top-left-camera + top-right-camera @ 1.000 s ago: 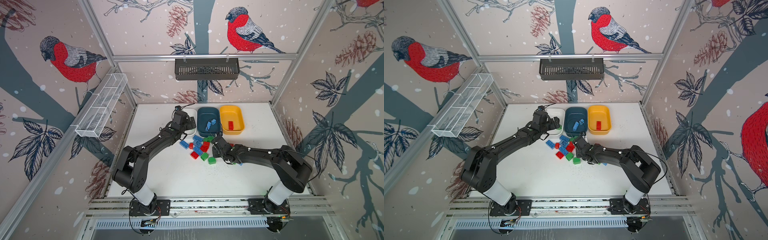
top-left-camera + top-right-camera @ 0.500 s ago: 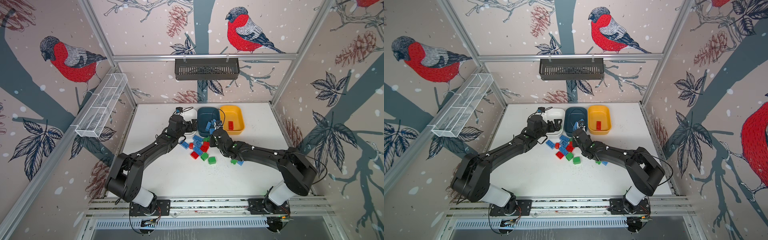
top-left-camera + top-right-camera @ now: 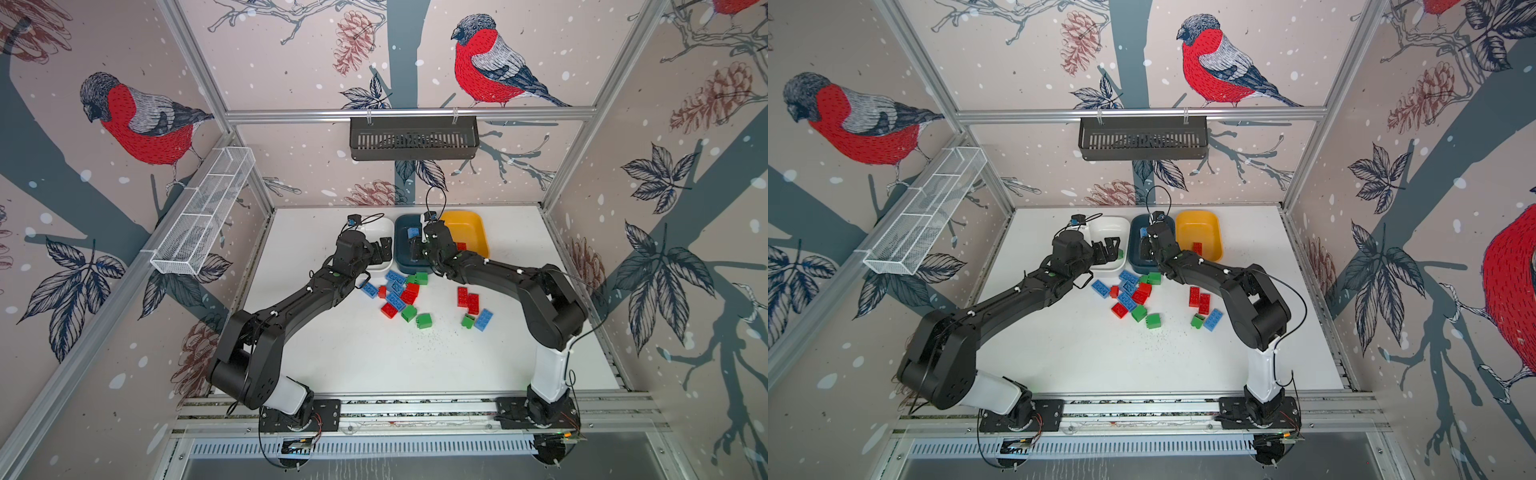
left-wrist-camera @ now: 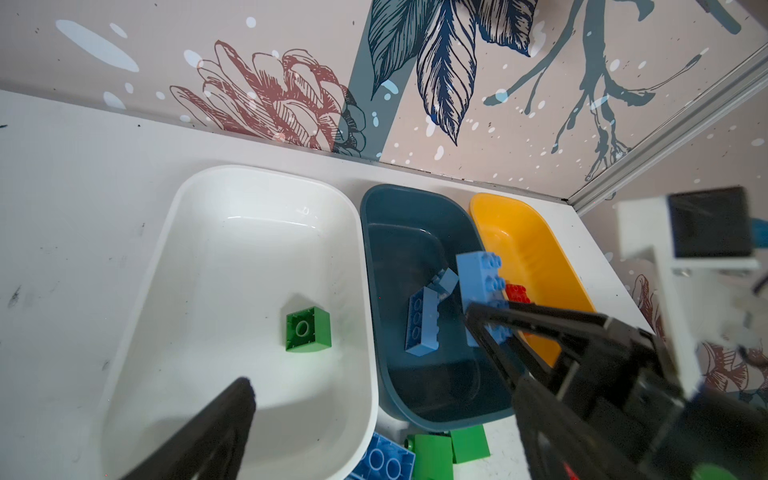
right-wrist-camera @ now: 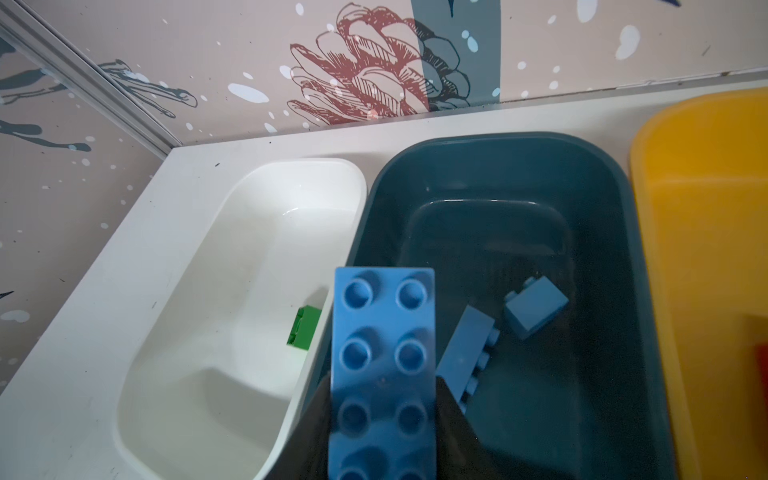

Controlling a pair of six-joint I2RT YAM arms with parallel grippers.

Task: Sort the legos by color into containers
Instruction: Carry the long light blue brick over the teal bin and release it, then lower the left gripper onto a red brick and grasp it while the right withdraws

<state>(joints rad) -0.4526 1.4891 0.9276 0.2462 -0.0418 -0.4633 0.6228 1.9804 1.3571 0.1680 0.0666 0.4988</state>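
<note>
My right gripper (image 5: 382,415) is shut on an oblong blue lego (image 5: 384,365) and holds it upright on end over the near-left part of the dark teal container (image 5: 582,374). Two blue legos (image 5: 469,349) lie inside that container. Just left, my left gripper (image 4: 384,384) hangs open and empty over the near end of the white container (image 4: 232,257), which holds one green lego (image 4: 308,329). The yellow container (image 3: 1200,228) holds a red lego (image 3: 1197,248). Several red, blue and green legos (image 3: 401,291) lie in a pile just in front of the containers.
A few more legos, red (image 3: 467,299), green (image 3: 468,321) and blue (image 3: 483,319), lie right of the pile under my right arm. A black slotted basket (image 3: 413,139) hangs on the back wall. A white wire tray (image 3: 203,220) is fixed to the left wall.
My right gripper has lifted from the pile and travelled back over the teal container with the blue lego. My left gripper has stayed open by the white container, shifting only slightly.
</note>
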